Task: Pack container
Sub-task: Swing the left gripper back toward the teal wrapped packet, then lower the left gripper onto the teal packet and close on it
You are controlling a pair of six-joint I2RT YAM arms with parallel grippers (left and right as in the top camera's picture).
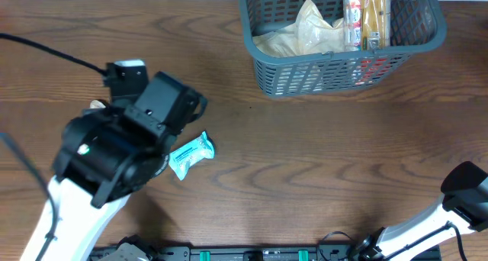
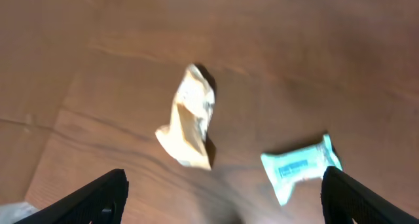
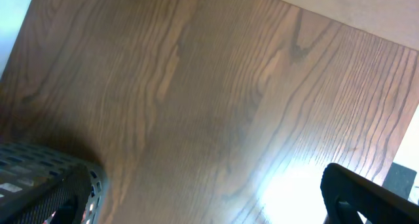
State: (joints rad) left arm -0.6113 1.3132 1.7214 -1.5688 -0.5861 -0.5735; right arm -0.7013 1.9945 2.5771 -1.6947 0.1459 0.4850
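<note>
The dark grey-blue slotted basket (image 1: 335,66) stands at the far right and holds cream packets and long orange-yellow packets. Its corner shows in the right wrist view (image 3: 46,185). A teal snack packet (image 1: 191,155) lies on the table beside my left arm (image 1: 122,139). In the left wrist view my left gripper (image 2: 224,179) is open and empty above the table. A crumpled cream packet (image 2: 190,119) lies ahead of it and the teal packet (image 2: 298,168) lies near its right finger. My right gripper (image 3: 216,191) is open and empty, high over bare table.
The wooden table (image 1: 305,162) runs under both arms. My right arm (image 1: 465,188) sits at the front right corner. A black cable (image 1: 46,51) crosses the far left. A rail (image 1: 252,253) runs along the front edge.
</note>
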